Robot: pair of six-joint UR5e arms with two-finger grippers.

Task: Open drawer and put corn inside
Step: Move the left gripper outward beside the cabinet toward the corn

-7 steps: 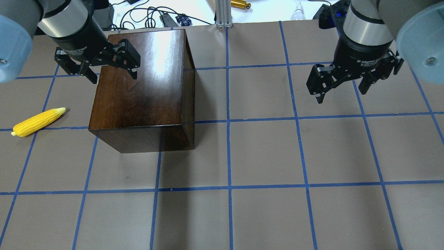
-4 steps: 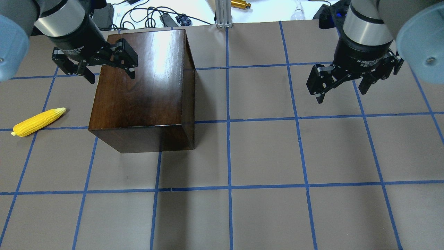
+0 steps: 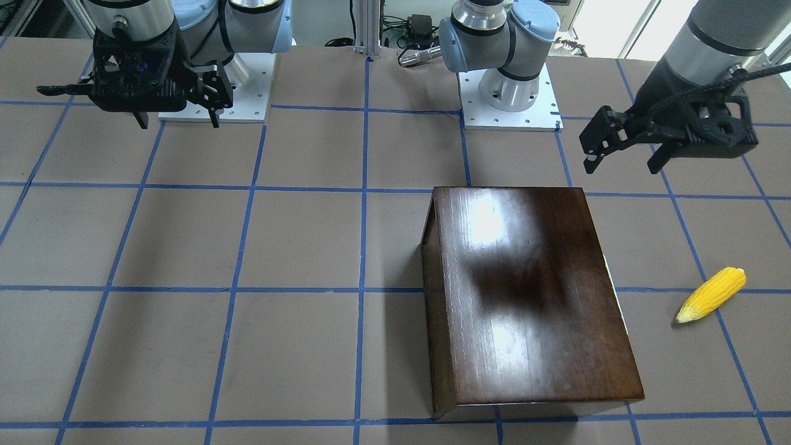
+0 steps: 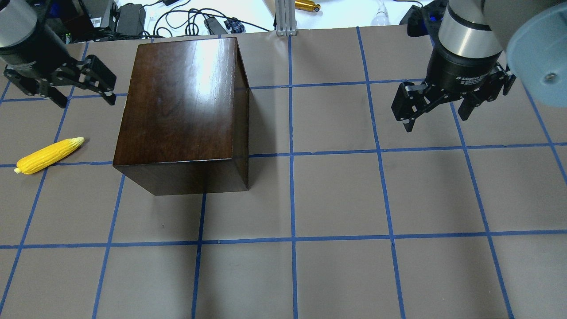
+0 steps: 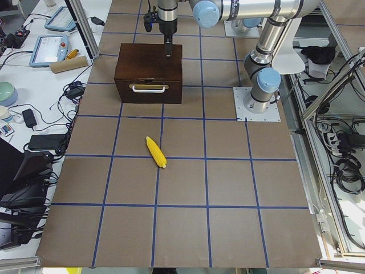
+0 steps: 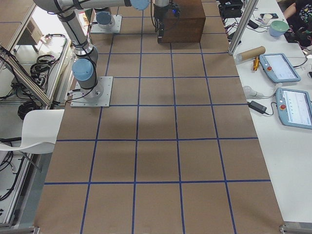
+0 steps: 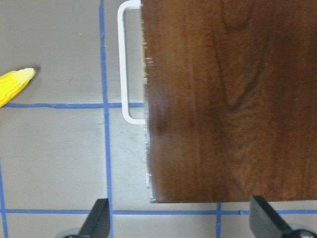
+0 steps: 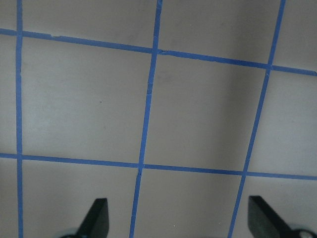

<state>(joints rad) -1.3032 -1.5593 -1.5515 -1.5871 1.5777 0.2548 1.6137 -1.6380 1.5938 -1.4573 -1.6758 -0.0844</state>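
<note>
Two released: left gripper (image 4: pixel 86 99) beside box (image 4: pixel 181 97) edge, right gripper (image 4: pixel 435 122) over table (image 4: pixel 336 199); corn (image 4: pixel 48 155) apart

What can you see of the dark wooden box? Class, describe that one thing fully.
The box is a glossy, dark-brown wooden block with visible grain and bright glare on its flat top. Its drawer looks shut, the front flush, with a pale bar handle facing the robot's left end of the table. It stands upright, slightly skewed to the blue grid lines. Only the table touches it; the corn lies apart, on the handle side.
</note>
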